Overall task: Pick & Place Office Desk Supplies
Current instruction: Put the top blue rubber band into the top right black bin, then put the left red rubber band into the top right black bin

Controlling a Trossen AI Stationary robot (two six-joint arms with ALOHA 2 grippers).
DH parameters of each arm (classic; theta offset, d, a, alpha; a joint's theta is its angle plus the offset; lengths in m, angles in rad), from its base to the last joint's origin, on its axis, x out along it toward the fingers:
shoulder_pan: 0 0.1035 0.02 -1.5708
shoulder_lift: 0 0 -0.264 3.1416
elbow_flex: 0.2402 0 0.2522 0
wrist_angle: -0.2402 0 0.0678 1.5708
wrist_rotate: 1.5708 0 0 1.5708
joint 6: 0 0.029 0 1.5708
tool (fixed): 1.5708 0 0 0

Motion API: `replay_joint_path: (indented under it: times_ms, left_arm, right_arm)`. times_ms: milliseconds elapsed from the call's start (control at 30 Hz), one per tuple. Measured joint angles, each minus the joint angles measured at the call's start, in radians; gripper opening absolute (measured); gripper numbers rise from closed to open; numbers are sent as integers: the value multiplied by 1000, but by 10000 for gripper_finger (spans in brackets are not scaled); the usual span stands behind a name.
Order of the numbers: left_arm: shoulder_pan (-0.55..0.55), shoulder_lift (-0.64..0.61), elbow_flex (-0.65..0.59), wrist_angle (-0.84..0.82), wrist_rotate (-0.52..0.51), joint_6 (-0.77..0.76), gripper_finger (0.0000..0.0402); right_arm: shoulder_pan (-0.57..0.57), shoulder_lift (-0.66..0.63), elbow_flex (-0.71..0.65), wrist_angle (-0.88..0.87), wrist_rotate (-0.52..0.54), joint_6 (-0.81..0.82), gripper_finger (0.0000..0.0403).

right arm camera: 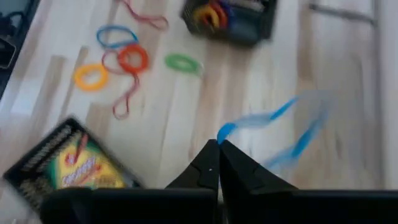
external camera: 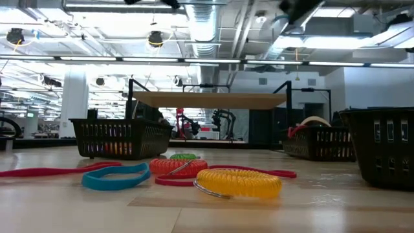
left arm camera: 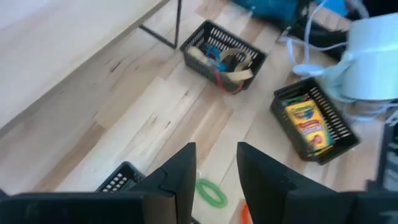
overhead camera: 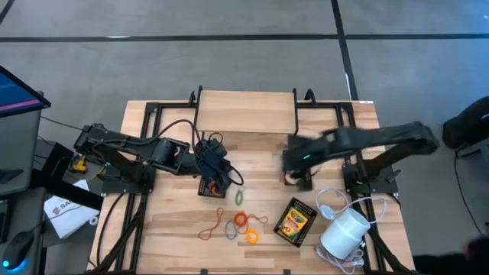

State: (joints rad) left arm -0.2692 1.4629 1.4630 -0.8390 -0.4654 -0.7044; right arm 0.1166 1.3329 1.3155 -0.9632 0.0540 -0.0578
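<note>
My right gripper (right arm camera: 217, 148) hangs above the table's middle right, shut on a thin blue elastic loop (right arm camera: 292, 127) that shows blurred. My left gripper (left arm camera: 215, 167) stands open over the table's left middle, with nothing between its fingers; a green loop (left arm camera: 211, 192) lies on the wood below it. Orange, yellow, red and blue loops (overhead camera: 238, 223) lie flat near the front edge. A yellow-and-green crayon box (overhead camera: 294, 221) lies in a black mesh tray (left arm camera: 336, 118). My right gripper pinches the blue loop at one end (right arm camera: 225, 132) between its two shut fingertips. The fingers slant down from above. The rest of the loop trails out beyond the fingertips, lifted clear of the wood.
A black tray (right arm camera: 230, 18) with orange and red loops sits under my left arm. Another tray (left arm camera: 222, 50) with mixed items sits by my right arm. A white cylinder (overhead camera: 344, 231) with a cord stands front right. A raised wooden shelf (overhead camera: 246, 111) spans the back.
</note>
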Motion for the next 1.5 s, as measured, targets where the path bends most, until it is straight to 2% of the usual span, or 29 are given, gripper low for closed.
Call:
replay_joint_path:
  times_ms: [200,500,633,767,1033,1167,1233,1300,1367,1500]
  left_arm:
    - [0,0,-88,92,-6,-9,111]
    - [-6,1,-151,241,71,-65,110]
    - [-30,1,-151,267,69,-63,101]
    - [-41,1,-151,266,69,-55,93]
    - [-37,0,-151,268,83,20,111]
    - [-45,-7,-150,319,262,11,123]
    - [-78,4,-149,319,340,-54,124]
    - [-135,24,-149,290,366,-139,124]
    - [-204,38,-151,230,351,-229,123]
    - [-346,72,-150,116,231,-431,123]
  right_arm:
    - [-88,-82,-32,-111,-5,48,1]
    - [-178,67,-274,-37,-54,27,5]
    - [-212,96,-351,-38,-54,31,46]
    - [-217,85,-350,-39,-55,29,104]
    - [-216,25,-216,-111,-55,32,202]
    - [-210,4,-63,-245,-55,30,224]
    - [-208,-4,23,-302,-54,24,227]
    - [-208,-11,98,-339,-55,24,227]
    - [-208,-18,164,-353,-54,24,226]
    - [-209,-42,237,-345,-46,29,222]
